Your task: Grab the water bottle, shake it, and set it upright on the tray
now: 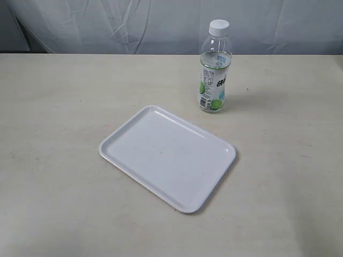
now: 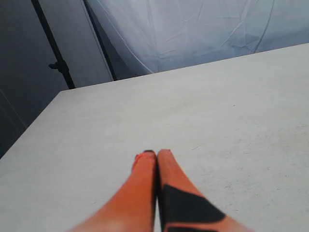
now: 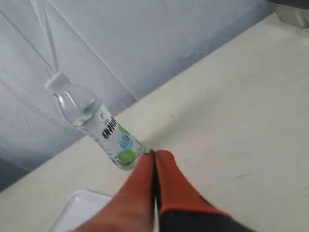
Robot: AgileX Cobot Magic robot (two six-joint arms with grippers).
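The water bottle point(image 1: 214, 68) stands upright on the table behind the tray's far right corner, clear with a white cap and a white-and-green label. The white tray point(image 1: 167, 156) lies flat and bare in the middle of the table. Neither gripper shows in the exterior view. My right gripper point(image 3: 153, 153) is shut with nothing in it, its orange fingertips apart from the water bottle point(image 3: 99, 126); a corner of the tray point(image 3: 79, 209) shows beside it. My left gripper point(image 2: 157, 153) is shut and holds nothing, over bare tabletop.
A pale curtain point(image 1: 161, 24) hangs behind the table's far edge. A dark stand pole point(image 2: 53, 46) rises past the table corner in the left wrist view. A grey object point(image 3: 294, 13) sits at the table's far end in the right wrist view.
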